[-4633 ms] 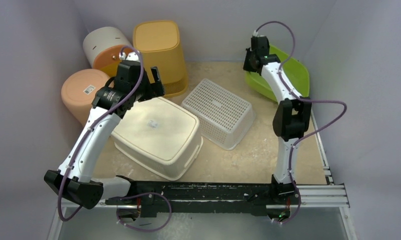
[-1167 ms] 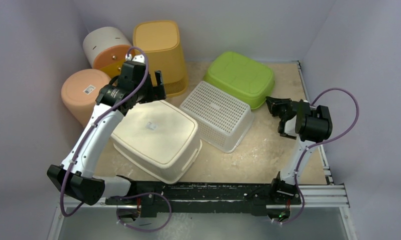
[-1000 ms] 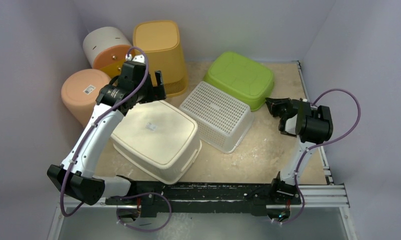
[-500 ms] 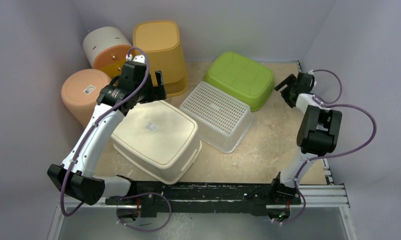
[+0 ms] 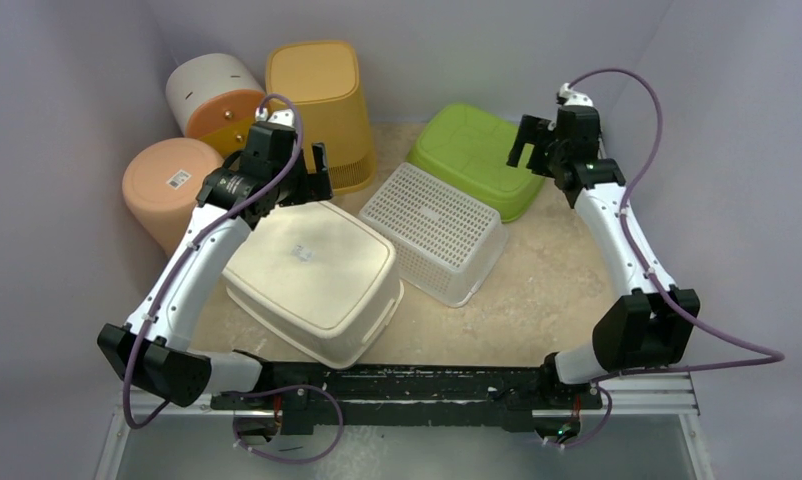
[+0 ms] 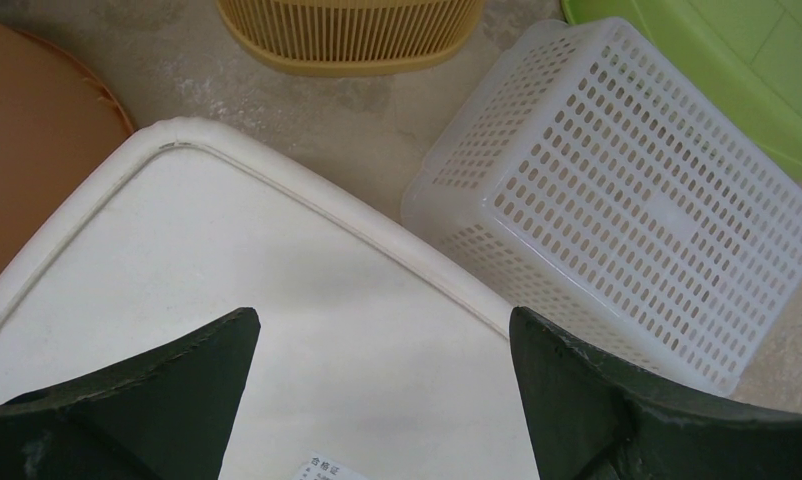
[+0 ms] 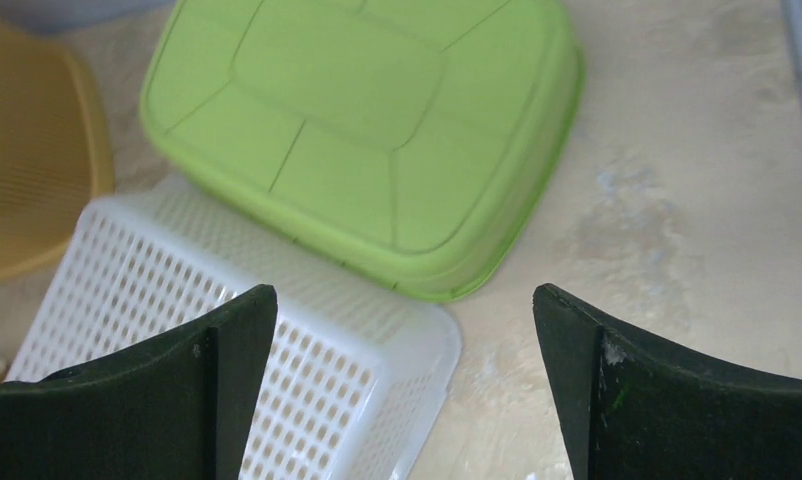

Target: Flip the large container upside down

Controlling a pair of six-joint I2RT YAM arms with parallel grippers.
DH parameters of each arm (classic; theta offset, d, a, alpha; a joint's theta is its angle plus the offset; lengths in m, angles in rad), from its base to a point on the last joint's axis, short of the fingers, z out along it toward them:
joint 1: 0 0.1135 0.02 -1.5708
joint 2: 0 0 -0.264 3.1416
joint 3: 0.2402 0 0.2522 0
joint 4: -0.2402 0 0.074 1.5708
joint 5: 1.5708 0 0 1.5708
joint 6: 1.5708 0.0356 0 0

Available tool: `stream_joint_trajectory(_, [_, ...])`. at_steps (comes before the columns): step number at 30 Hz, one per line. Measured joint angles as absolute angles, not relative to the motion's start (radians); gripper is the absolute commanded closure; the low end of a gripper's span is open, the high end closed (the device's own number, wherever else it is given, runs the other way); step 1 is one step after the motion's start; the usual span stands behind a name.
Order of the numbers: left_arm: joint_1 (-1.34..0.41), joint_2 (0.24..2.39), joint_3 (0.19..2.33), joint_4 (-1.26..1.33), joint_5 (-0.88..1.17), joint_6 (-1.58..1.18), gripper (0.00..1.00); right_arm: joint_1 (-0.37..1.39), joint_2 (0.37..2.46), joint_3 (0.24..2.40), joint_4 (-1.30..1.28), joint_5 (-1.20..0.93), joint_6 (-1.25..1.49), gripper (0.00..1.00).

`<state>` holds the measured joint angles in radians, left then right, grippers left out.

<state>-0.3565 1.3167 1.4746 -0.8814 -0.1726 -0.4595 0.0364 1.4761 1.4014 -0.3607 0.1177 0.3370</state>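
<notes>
The large container (image 5: 312,275) is a green tub lying base up right of centre; a cream tub lies left of centre with its smooth base up, a small label on it. My left gripper (image 5: 295,180) hovers over its far corner, open and empty. The left wrist view shows the cream tub's base (image 6: 227,280) spread under my left gripper (image 6: 382,315), jaws wide apart. My right gripper (image 5: 532,152) is open at the back right, above the edge of the green tub (image 5: 477,155). Nothing sits between the fingers of my right gripper (image 7: 405,293).
A white perforated basket (image 5: 439,225) lies upside down between the cream tub and the green tub (image 7: 367,130), close to both. A tall yellow-orange bin (image 5: 322,105) and two round orange bins (image 5: 167,185) stand at the back left. Grey walls enclose three sides.
My right arm swung from the right side up to the back right, over the green tub's edge, and its jaws opened wide. The left arm and the cream tub stayed put.
</notes>
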Motion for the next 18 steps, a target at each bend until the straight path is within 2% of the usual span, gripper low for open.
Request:
stream_joint_trajectory(10, [-0.358, 1.391, 1.521, -0.908, -0.191, -0.434, 0.08, 0.172, 1.48, 1.444, -0.538, 0.034, 0.235, 0.0])
stream_joint_trajectory(18, [-0.369, 1.391, 1.521, -0.908, -0.191, -0.434, 0.08, 0.263, 1.485, 1.459, -0.553, -0.012, 0.231, 0.0])
